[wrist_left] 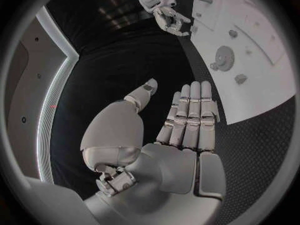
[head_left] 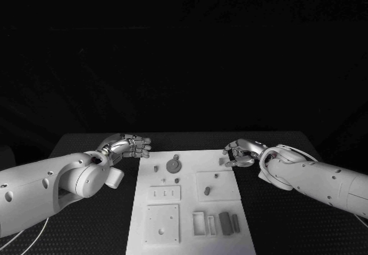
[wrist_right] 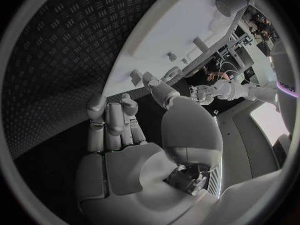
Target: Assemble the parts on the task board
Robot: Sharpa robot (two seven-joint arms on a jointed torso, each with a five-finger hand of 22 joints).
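The white task board [head_left: 192,159] lies in the middle of the black table. On it are a round grey disc [head_left: 175,166], a small oval part [head_left: 207,189] on a square plate, and dark upright blocks [head_left: 225,223] near the front. My left hand [head_left: 130,144] hovers just off the board's far left corner, fingers straight and together, thumb apart, nothing in it [wrist_left: 187,120]. My right hand [head_left: 241,153] is at the board's far right corner, fingers loosely bent over its edge, palm bare [wrist_right: 125,135]. The disc [wrist_left: 223,58] and a small peg [wrist_left: 240,78] lie nearer than my left fingertips and to their right.
Ribbed black table mat [head_left: 291,223] flanks the board on both sides. White plates with slots and holes [head_left: 162,223] occupy the board's near half. Small parts [wrist_right: 136,76] stand on the board [wrist_right: 169,30] close to my right thumb.
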